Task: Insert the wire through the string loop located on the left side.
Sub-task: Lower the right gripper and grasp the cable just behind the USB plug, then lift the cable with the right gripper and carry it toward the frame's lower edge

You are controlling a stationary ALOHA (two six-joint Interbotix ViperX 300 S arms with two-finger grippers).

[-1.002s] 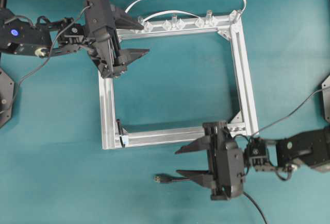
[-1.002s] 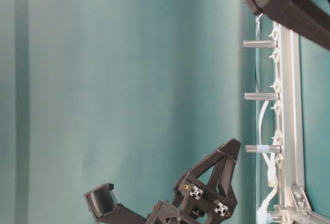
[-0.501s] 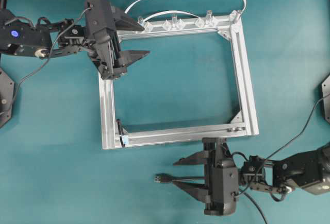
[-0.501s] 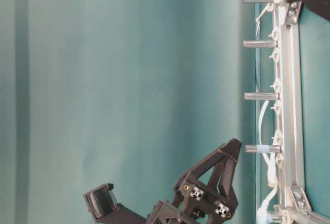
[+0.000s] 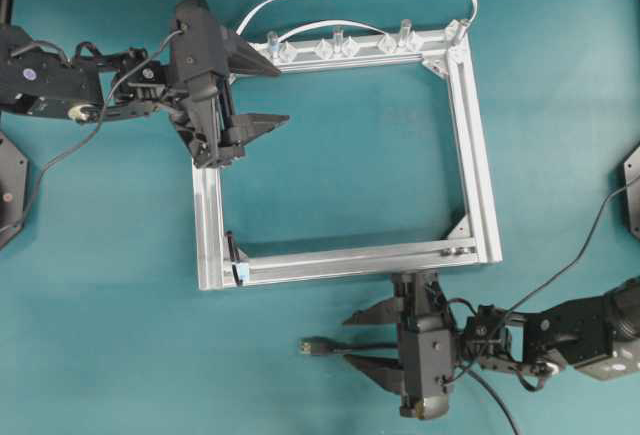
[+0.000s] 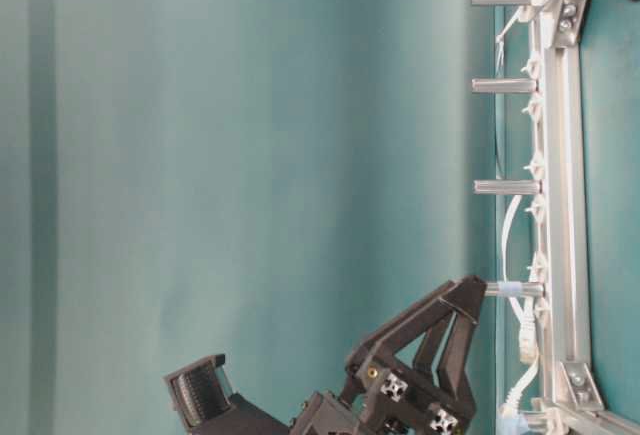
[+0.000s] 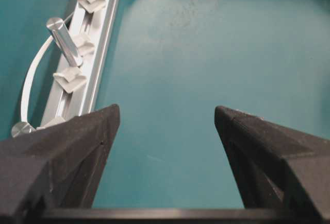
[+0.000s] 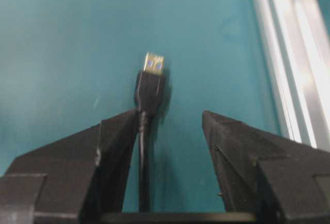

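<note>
Wire (image 8: 146, 147) lies on teal surface (image 5: 350, 175) btwn right gripper (image 8: 170, 123) jaws, hugging one jaw, a clear gap to the other; jaws partly spread, not pinching it, plug w/ metal tip just past the tips. Left gripper (image 7: 167, 118) jaws wide, nothing btwn them, over top-left corner of silver frame (image 5: 475, 155). String loop (image 5: 233, 252) stands at frame's bottom-left corner, w/ pale tag at base, well apart from plug; no readable writing.

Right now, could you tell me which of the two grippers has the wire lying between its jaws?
The right gripper, low in the overhead view: the wire runs between its open jaws, plug pointing ahead. The left gripper holds nothing.
</note>
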